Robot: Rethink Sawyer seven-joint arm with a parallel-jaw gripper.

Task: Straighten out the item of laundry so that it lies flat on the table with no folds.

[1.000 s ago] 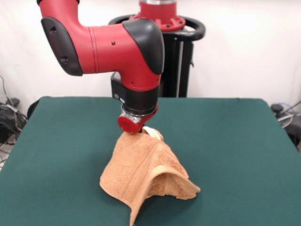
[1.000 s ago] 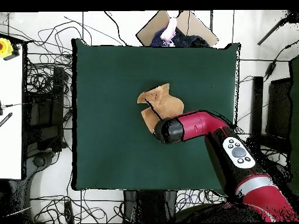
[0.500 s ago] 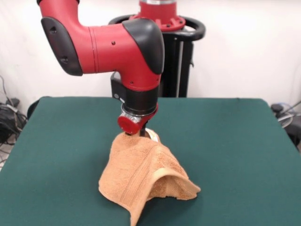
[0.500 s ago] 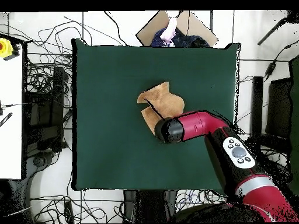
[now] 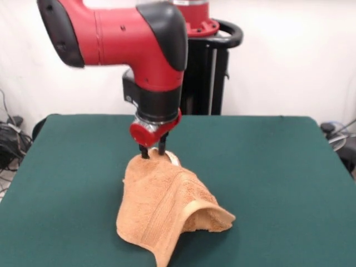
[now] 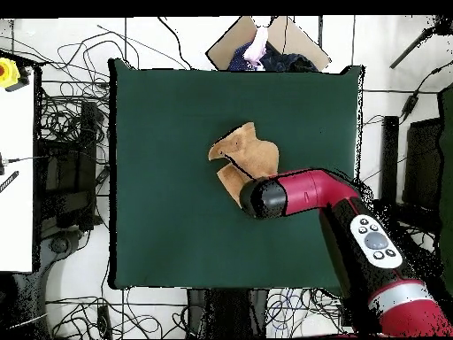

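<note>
Towel (image 5: 167, 208): it lies near the middle of the table (image 5: 278, 167), bunched into a tent, its top corner lifted and its lower edges resting on the felt. In the overhead view the towel (image 6: 246, 159) shows as an irregular lobed patch, not a square, so folds remain.

Gripper (image 5: 153, 152): it points straight down onto the towel's peak; the two dark fingers (image 5: 144, 151) stand wide open, with cloth between them. I judge you are not pinching the top corner, though that corner stands up while the rest hangs.

Arm (image 6: 305, 190): in the overhead view it covers the towel's near end, so the gripper itself is hidden there.

Why a corner: lifting by one corner lets the cloth's weight pull the layers apart.

Fold: one flap curls outward at the front right, its woven band turned up.

Progress: early; the towel is not flat.

Risk: thick terry can slip from a narrow pinch.
</note>
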